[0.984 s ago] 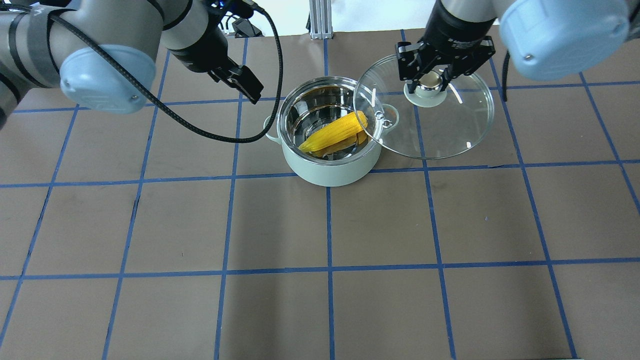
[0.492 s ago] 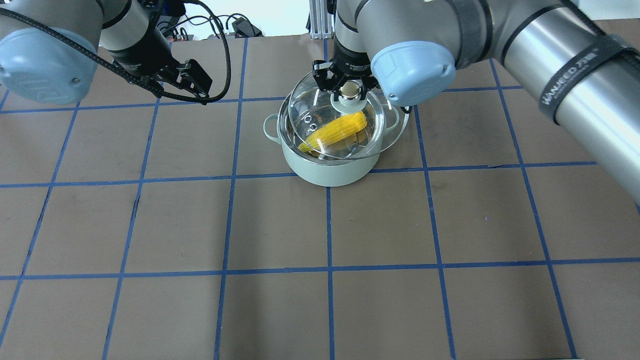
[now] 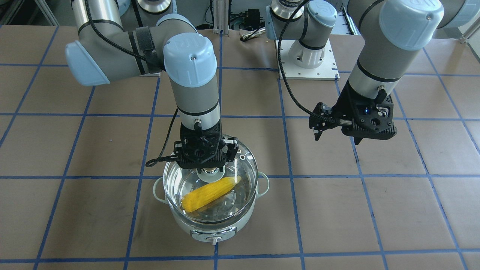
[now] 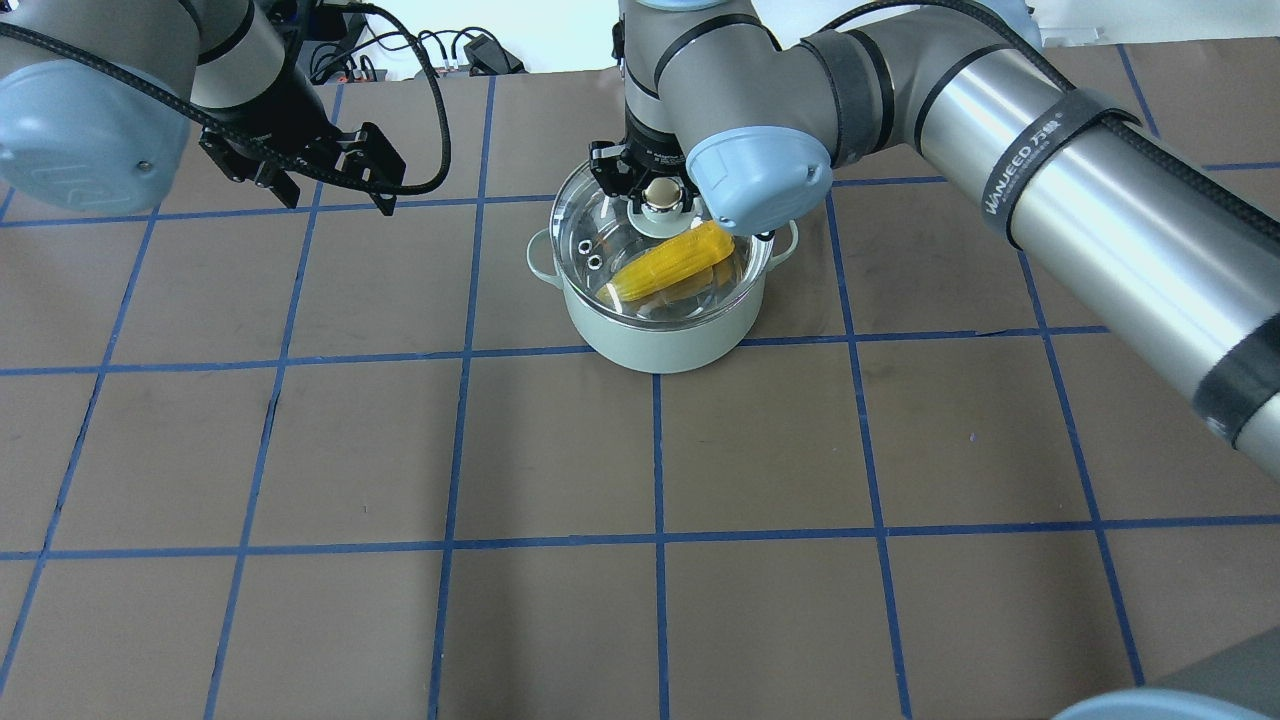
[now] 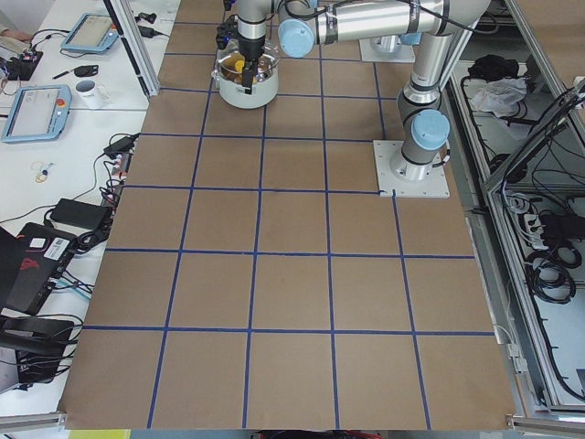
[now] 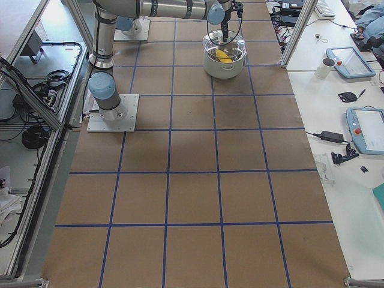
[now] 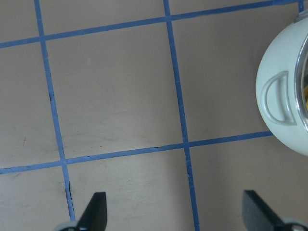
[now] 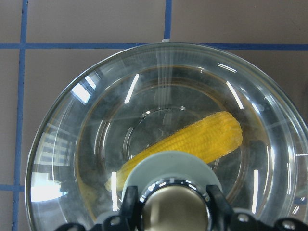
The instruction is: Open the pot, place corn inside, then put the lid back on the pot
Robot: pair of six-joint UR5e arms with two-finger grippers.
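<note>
Since half a second ago the lid (image 8: 86,144) has come down. It was tipped and a bit off to one side above the pot (image 4: 655,340). Now it lies flat over the pot's mouth and looks set on the rim. The left gripper (image 7: 177,214) has slid a little farther away from the pot.

The right gripper (image 4: 660,195) points straight down. Its jaws are pinched on the round knob (image 8: 175,211) in the middle of the lid, one finger on each side. The rest of the lid spreads out all around the jaws.

The corn (image 4: 670,268) is right under those jaws, inside the pot. It lies slanted on the shiny bottom and shows through the glass.

The left gripper hangs above the table (image 4: 800,450) with its jaws spread wide. Only brown table and blue lines show between them. The pot is well off to one side of these jaws, past one finger. One pale loop handle (image 7: 279,98) faces them.
</note>
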